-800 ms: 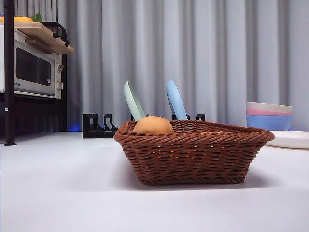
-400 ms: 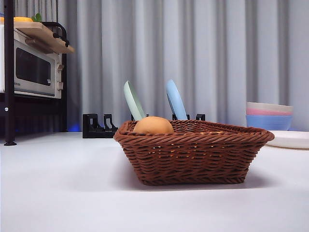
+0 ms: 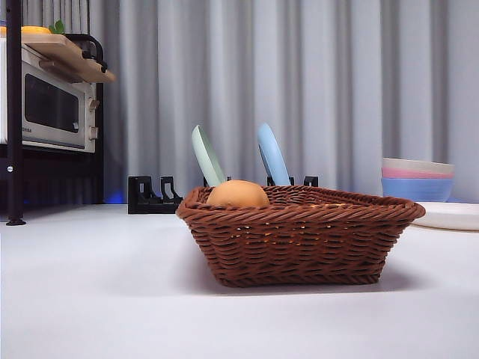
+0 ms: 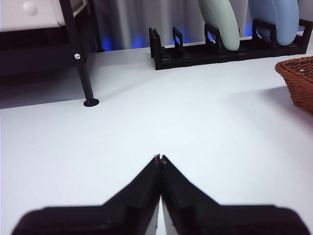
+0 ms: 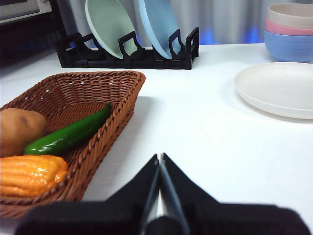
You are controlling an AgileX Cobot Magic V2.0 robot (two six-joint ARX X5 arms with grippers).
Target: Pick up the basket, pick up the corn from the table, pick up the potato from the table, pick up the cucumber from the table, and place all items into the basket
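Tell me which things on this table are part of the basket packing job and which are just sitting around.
Part of the job:
dark brown woven wicker basket
ridged orange-yellow corn, in the basket
smooth tan potato, in the basket
glossy dark green cucumber, in the basket

Just sitting around:
black dish rack holding pale green and blue plates
stacked pastel bowls
white round plate
white microwave

Both arms are just parked low over the table, neither one touching or holding anything. The left gripper (image 4: 160,159) has its two black jaws pressed together so the tips meet in a point, and the right gripper (image 5: 160,157) looks the same, jaws closed tip to tip with nothing between them. From the front you can't see either arm at all, they're out of that shot.
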